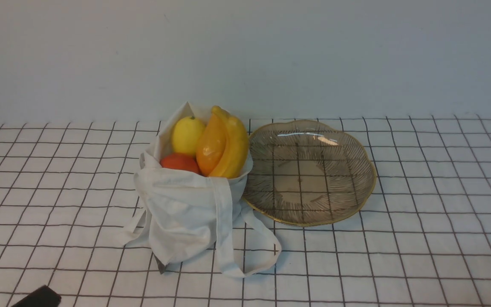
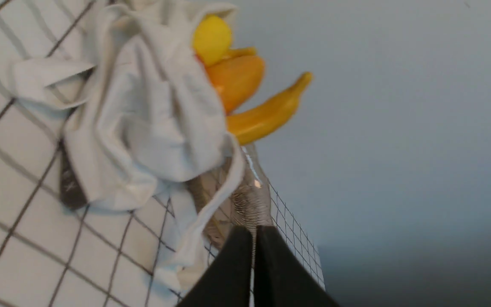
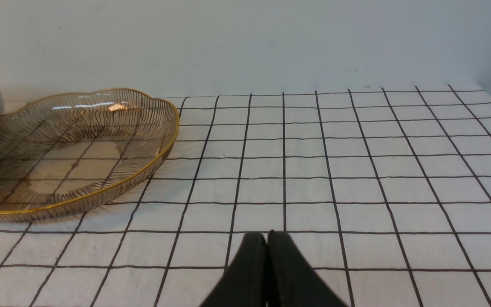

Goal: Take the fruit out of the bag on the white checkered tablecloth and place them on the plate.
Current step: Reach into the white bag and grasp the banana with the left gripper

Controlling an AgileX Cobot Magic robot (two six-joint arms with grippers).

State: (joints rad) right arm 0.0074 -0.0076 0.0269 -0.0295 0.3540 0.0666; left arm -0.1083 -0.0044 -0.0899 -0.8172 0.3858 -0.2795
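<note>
An off-white cloth bag [image 1: 181, 213] stands on the white checkered tablecloth [image 1: 420, 213]. In its open top sit a lemon [image 1: 187, 135], a mango [image 1: 211, 147], a banana [image 1: 233, 145] and a tangerine [image 1: 180, 163]. The brownish glass plate [image 1: 358, 164] lies just right of the bag and holds nothing. My left gripper [image 2: 254, 232] is shut and empty, over the cloth well short of the bag; only a dark corner of it [image 1: 41, 297] shows in the front view. My right gripper [image 3: 267, 236] is shut and empty, low over the cloth right of the plate [image 3: 160, 140].
A plain grey wall [image 1: 245, 51] rises behind the table. Two long strap handles [image 1: 254, 251] trail from the bag onto the cloth toward me. The bag [image 2: 151, 111] and its fruit also show in the left wrist view.
</note>
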